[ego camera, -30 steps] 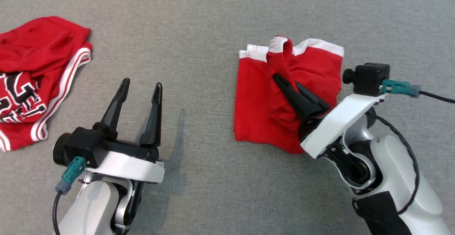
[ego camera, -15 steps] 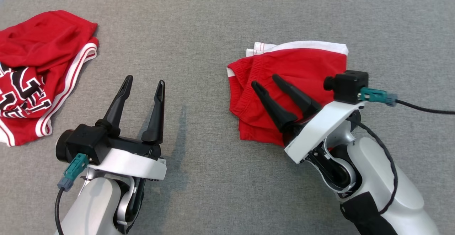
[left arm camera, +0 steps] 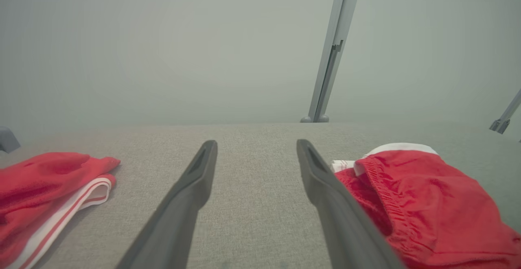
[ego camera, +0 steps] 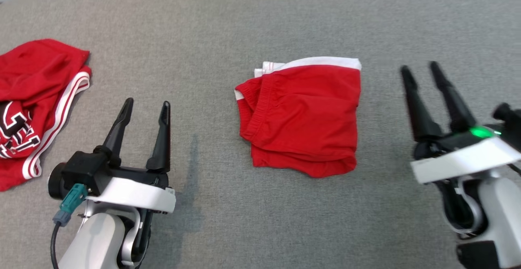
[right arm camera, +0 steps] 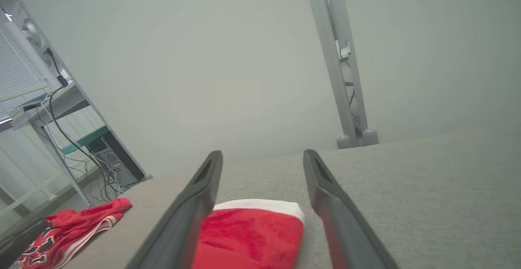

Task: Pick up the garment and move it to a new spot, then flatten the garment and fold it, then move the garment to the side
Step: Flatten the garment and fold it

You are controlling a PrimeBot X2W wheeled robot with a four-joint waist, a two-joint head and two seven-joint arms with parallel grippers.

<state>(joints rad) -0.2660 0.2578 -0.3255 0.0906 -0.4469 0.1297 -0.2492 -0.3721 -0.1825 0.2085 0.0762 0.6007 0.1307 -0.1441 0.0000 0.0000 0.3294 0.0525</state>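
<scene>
- Well to the right of the loose red jersey (ego camera: pixel 36 94), on the grey desk (ego camera: pixel 228 20): folded garment (ego camera: pixel 303 114), lying free.
- left gripper (ego camera: pixel 147 103) between jersey and garment, wide, empty. right gripper (ego camera: pixel 419 67) on the garment's far side from the jersey, wide, empty.
- Risk: pinching only the top layer for the side move likely peels the fold open; the jersey-side edge looks bunched.
- Risk: dragging over the cloth desk could smear the layers.
- White band edge points away from the robot; outline near square, long axis unclear.

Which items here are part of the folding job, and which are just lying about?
Job:
- folded red garment with white band, on the grey table
- right tool, open beside it
- left tool, open

Lying about:
- crumpled red lettered garment at the left
- metal post behind the table
</scene>
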